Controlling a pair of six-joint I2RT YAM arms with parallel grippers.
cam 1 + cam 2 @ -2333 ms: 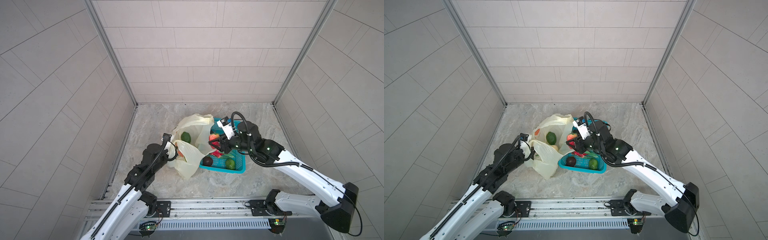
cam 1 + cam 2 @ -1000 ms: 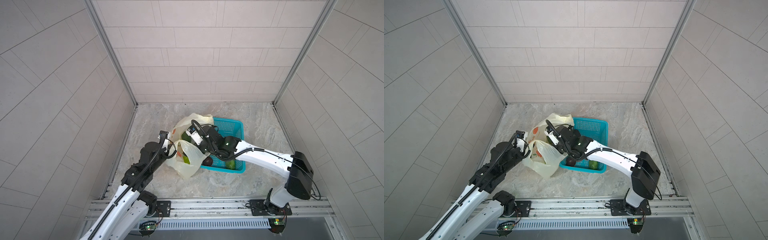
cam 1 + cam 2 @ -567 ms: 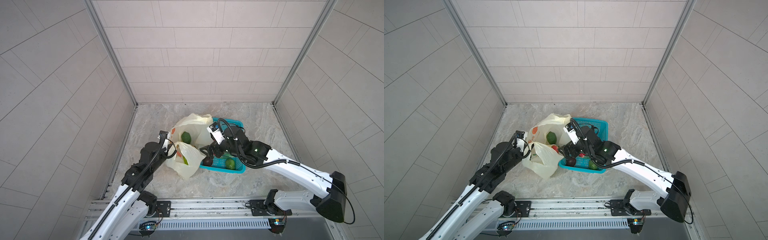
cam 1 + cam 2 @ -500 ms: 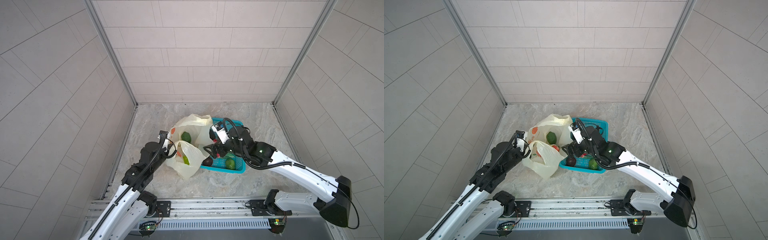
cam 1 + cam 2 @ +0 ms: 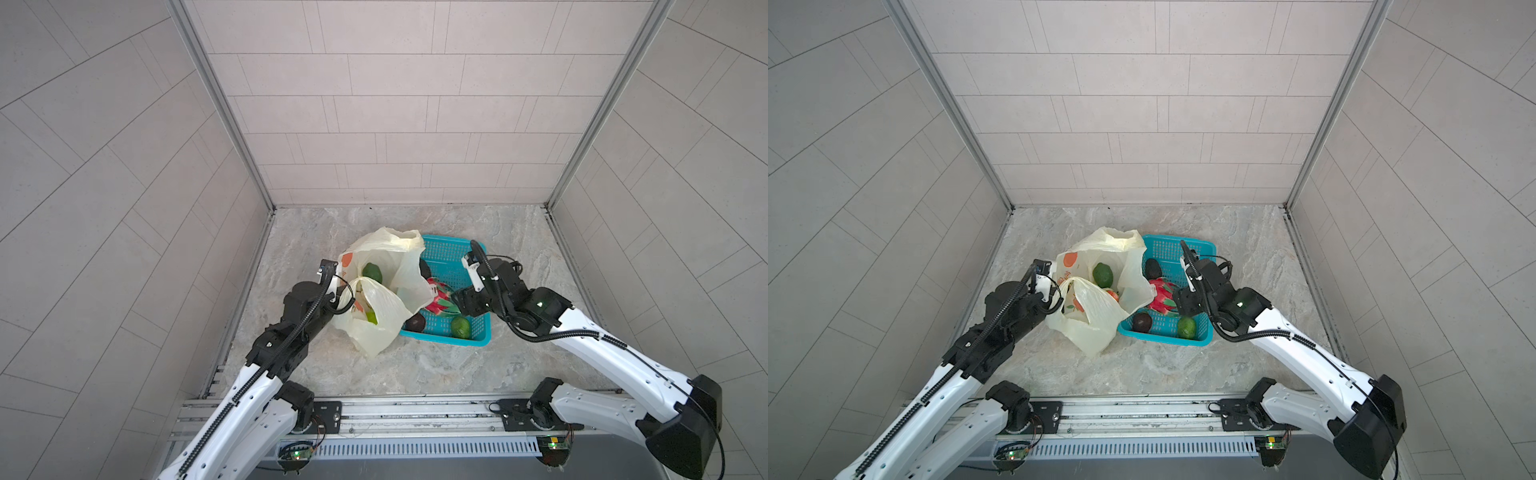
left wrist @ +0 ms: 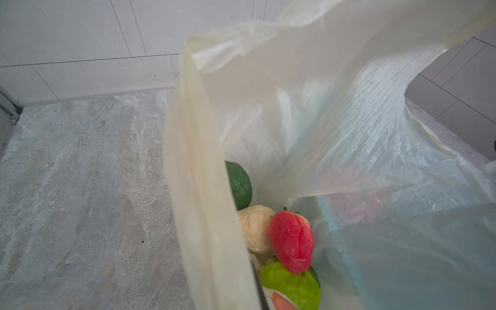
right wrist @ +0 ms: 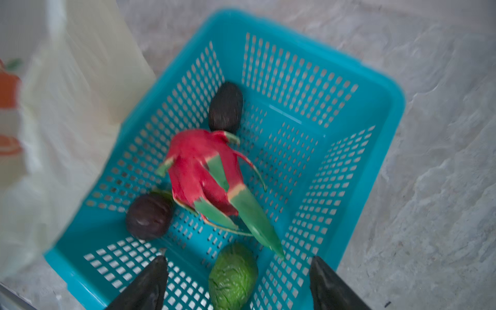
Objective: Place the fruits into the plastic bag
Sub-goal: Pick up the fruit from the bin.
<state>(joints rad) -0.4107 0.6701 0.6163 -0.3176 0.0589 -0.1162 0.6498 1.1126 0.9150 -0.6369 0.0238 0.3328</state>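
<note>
1. The left gripper (image 5: 340, 296) is pressed together on a loop handle of the plastic bag (image 5: 376, 328) and holds that side up. The bag stands on the marble-look tabletop (image 5: 432, 365) with its mouth gaping. Its right flap overlaps the left edge of the teal basket (image 5: 446, 337).
2. The bag is thin, pale yellow and translucent, printed with orange fruit. Both top views show a dark green fruit (image 5: 1103, 274) lying inside.
3. The left wrist view also looks down the mouth. Beside that fruit it shows a cream-coloured lump (image 6: 255, 228), a small red fruit (image 6: 291, 240) and a bright green fruit (image 6: 292, 284), partly hidden by the bag's edge.
4. In the basket the dragon fruit (image 7: 204, 171), red-pink with green scales, lies between a dark oval fruit (image 7: 226, 106) and a dark round fruit (image 7: 149, 216). A wrinkled green fruit (image 7: 233, 273) sits in a corner.
5. The right gripper (image 7: 239, 268) hangs over the basket, jaws spread. In the blurred right wrist view the wrinkled green fruit lies between the fingertips and touches neither.
</note>
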